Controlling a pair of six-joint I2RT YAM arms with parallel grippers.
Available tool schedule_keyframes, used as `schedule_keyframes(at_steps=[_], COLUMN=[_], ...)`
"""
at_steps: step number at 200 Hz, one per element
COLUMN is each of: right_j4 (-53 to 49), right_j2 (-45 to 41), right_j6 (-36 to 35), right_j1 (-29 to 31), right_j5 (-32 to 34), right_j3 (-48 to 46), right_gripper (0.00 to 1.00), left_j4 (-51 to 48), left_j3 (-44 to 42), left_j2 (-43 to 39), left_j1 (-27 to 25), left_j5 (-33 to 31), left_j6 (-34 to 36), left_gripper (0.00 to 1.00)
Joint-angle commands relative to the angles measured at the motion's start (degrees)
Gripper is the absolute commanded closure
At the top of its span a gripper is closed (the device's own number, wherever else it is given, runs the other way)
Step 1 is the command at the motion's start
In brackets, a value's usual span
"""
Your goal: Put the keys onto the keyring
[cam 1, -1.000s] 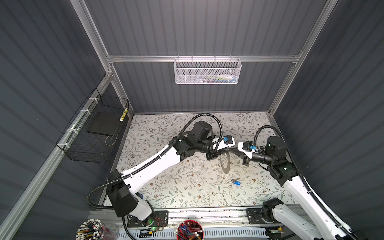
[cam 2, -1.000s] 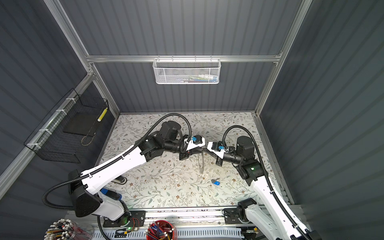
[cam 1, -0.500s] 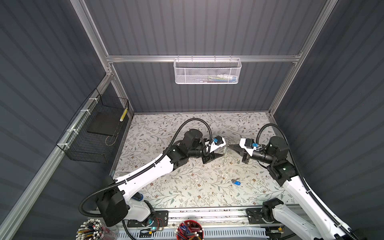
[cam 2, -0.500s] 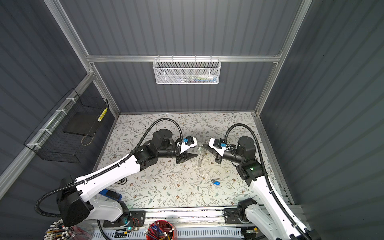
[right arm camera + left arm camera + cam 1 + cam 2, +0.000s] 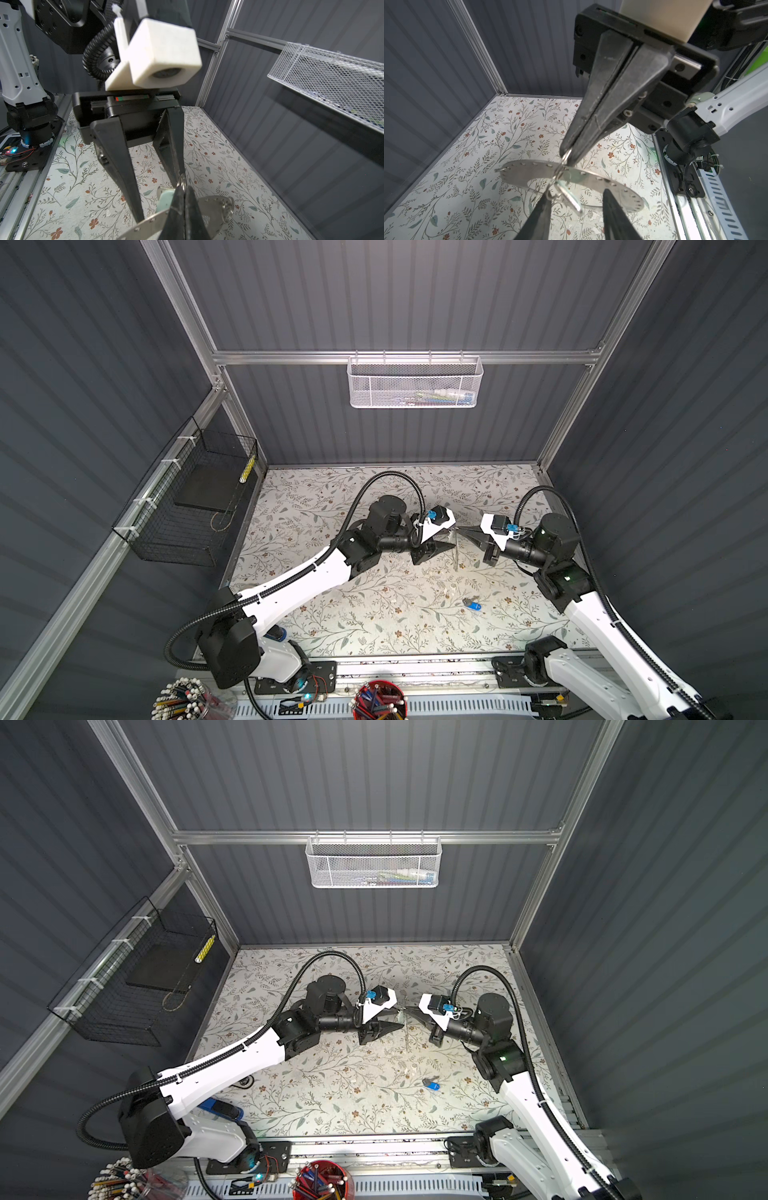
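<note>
Left end effector hovers beside the keyring, jaws apart, empty; right end effector clamps the keyring, mint key seemingly threaded.

Both arms extend inward over the desk's centre, grippers tip to tip. Left gripper: fingers parted. Right gripper: fingers pressed fully together.

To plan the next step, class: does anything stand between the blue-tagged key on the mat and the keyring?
Nothing visible does: only bare mat separates the blue-tagged key from the keyring, held in the right pincer.
</note>
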Motion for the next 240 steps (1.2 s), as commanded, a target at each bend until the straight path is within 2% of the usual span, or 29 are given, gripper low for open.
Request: schedule_keyframes(at_steps=[1, 62, 82, 108, 155, 205, 230, 240], right_j4=[3.11, 6.59, 11.87, 14.95, 19.32, 18.4, 17.9, 17.7], right_j2=[-0.32, -2.12, -2.51, -1.97, -2.23, -2.15, -2.5, -2.43], right_j6=[1.47, 6.95, 11.13, 13.32, 14.37, 14.0, 13.68, 13.48], right_j1=[-0.1, -0.1, -0.1, -0.14, -0.1, -0.1, -0.1, -0.1], right_j5=[0.15, 4.61, 7.78, 8.22, 9.73, 9.08, 8.06, 6.73], right_j3=[-0.73, -2.29, -4.29, -4.78, -5.65, -5.98, -6.34, -6.3], right_gripper=[1.0, 1.0, 1.0, 1.0, 1.0, 1.0, 1.0, 1.0], left_j4=[1.31, 2.69, 2.57, 0.63, -5.49, -5.26, -0.41, 3.47], left_j3=[0.55, 0.9, 0.55, 1.71, 5.61, 6.69, 3.01, -0.46], left_j2=[1.54, 2.17, 2.27, 3.83, 8.05, 9.25, 6.01, 3.36], left_j1=[-0.39, -0.46, -0.51, -0.54, -0.57, -0.56, -0.19, 0.24], left_j5=[-1.27, -2.89, -1.92, 0.38, 5.07, 8.81, 3.93, 1.56], left_j6=[-0.51, 1.25, 1.7, 1.85, 2.2, 1.31, -0.36, -0.93], left_gripper=[0.66, 1.0, 1.0, 1.0, 1.0, 1.0, 0.7, 0.62])
